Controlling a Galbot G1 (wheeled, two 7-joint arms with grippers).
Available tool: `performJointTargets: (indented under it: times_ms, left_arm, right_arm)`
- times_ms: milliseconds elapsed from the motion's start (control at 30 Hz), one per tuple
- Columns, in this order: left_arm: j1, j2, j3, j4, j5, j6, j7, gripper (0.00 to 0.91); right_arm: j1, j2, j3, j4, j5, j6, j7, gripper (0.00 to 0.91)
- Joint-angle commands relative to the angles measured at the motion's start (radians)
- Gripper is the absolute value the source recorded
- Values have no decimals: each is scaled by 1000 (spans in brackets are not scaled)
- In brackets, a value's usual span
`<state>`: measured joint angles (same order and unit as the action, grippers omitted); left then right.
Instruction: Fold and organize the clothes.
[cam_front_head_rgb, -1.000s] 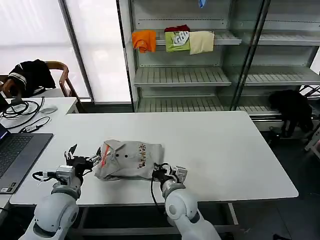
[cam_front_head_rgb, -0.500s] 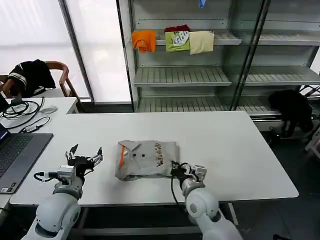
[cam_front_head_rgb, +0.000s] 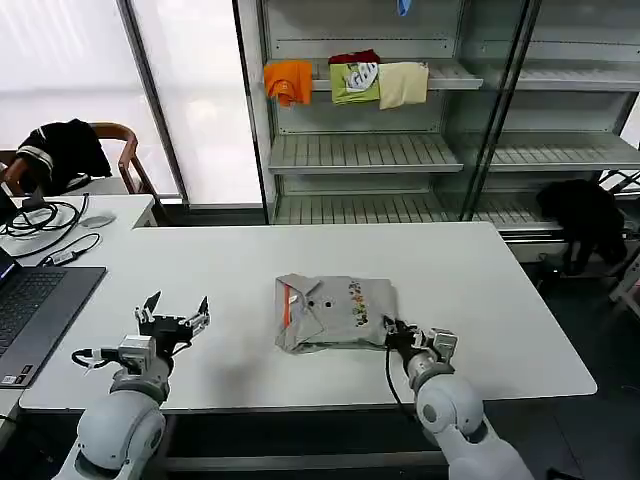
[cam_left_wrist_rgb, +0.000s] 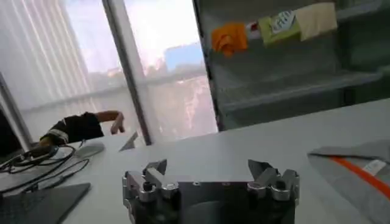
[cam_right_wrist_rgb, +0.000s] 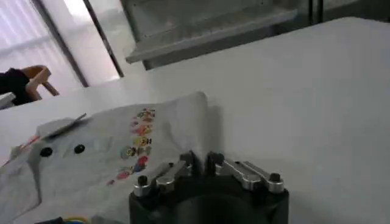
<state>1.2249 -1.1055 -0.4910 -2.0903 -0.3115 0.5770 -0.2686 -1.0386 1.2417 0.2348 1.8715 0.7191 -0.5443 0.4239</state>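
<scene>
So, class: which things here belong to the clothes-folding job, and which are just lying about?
Job:
- folded light grey cotton shirt with orange collar trim
- right gripper, fingers shut on the shirt's edge
- left gripper, fingers open, apart from the shirt

Lying about:
- orange, green and cream folded garments on the shelf
- dark laptop
- black garment on the wooden chair

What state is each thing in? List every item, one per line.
Grey shirt: folded, lying flat on the white table, gripped at its near right edge.
Right pincer: shut on the shirt's edge.
Left pincer: open, holding nothing, apart from the shirt.
Shelf garments: folded, draped over the shelf edge.
Laptop: open.
</scene>
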Motion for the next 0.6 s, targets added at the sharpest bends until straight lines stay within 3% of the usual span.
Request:
performJointTargets:
  times_ms: [33,133,300,500,600]
  left_arm:
    - [12,-14,-15,-21,-5,-1,-2,907]
    - [13,-44,-19,-36,-11,-1,-10,907]
    - [25,-80,-3,-56,-4,-1,-9,907]
    - [51,-92,-3,-65,5,-2,-5,907]
    - [64,-98,-6,-67,6,-3,-2,907]
  right_arm:
    - [-65,-29,93,200,-358,52,-120,907]
    - [-70,-19,89,266,-449,83,-143,907]
    - [-54,-5,-7,268,-466,107,-173,907]
    - [-62,34,-134,217,-413,33,-103,907]
    - [-76,50,-151,182,-385,30,-69,907]
